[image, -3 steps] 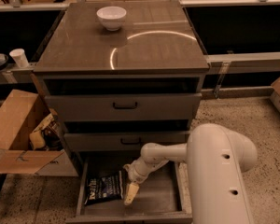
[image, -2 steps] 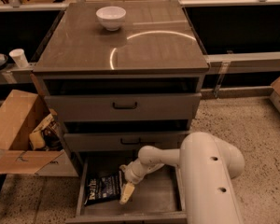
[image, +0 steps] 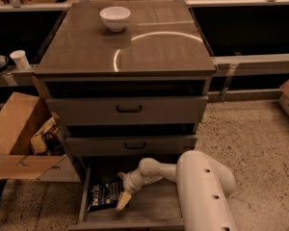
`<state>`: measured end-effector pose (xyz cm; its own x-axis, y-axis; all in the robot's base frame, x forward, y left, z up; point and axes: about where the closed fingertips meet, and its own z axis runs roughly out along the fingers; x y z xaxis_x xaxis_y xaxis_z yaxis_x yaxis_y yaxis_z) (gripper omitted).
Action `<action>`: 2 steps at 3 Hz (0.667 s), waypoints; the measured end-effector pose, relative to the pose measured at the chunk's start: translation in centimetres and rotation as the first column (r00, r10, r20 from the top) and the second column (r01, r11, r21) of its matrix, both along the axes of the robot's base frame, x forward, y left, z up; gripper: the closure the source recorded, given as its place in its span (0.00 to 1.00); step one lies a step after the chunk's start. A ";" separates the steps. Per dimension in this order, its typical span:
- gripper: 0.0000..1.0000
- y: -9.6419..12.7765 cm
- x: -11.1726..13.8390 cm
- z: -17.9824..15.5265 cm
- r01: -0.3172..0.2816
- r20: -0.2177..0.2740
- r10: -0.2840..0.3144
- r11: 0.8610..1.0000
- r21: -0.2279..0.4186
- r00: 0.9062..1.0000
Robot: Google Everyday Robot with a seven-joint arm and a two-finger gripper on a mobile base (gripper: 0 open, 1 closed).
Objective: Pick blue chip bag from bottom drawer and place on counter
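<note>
The blue chip bag [image: 104, 194] lies flat on the floor of the open bottom drawer [image: 156, 207], at its left side. My gripper [image: 123, 200] reaches down into the drawer from the white arm [image: 202, 186] and sits at the bag's right edge, touching or just over it. The counter [image: 130, 40] is the glossy cabinet top above, with a curved light streak on it.
A white bowl [image: 115, 18] stands at the back of the counter. Two shallower drawers with black handles [image: 129, 109] sit above the open one. An open cardboard box [image: 20, 134] with clutter stands left of the cabinet. A white cup [image: 20, 59] stands on the left ledge.
The gripper has moved left inside the drawer, closer to the chip bag, and the arm has swung left with it. The bag has not moved.
</note>
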<state>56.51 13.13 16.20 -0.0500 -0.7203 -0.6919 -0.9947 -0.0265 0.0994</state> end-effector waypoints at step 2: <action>0.00 0.8 0.6 -1.4 0.002 0.029 -0.002 1.000 0.024 1.000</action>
<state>57.08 13.90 14.78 -0.0313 -0.7032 -0.7103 -0.9972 -0.0266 0.0703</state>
